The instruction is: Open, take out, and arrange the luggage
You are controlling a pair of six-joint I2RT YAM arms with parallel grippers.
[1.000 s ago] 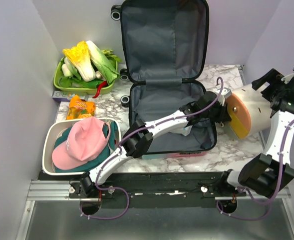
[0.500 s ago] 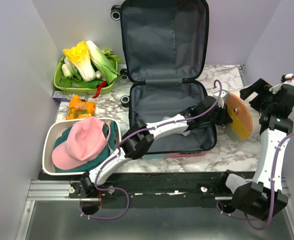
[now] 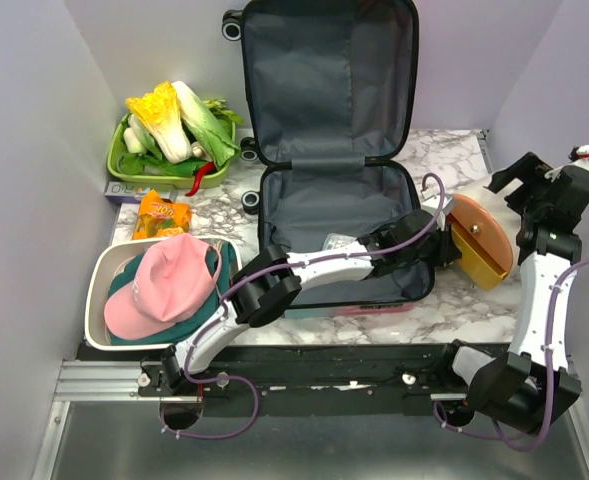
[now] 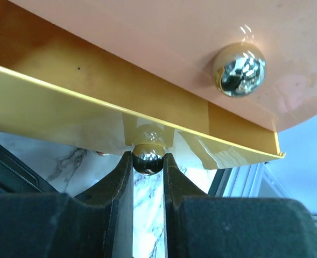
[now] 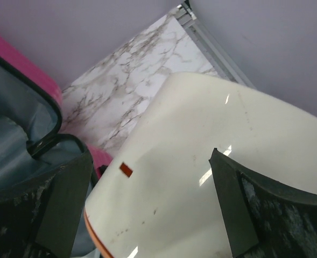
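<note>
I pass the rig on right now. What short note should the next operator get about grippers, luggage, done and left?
Left gripper: shut on the metal knob of the partly open yellow drawer, right of the suitcase.
Right gripper: fingers astride the cream container; contact unclear.
Suitcase: open, lid upright; a small pale item inside.
Done: opening; a pink cap sits in the white basin.
Left: empty and arrange.
</note>
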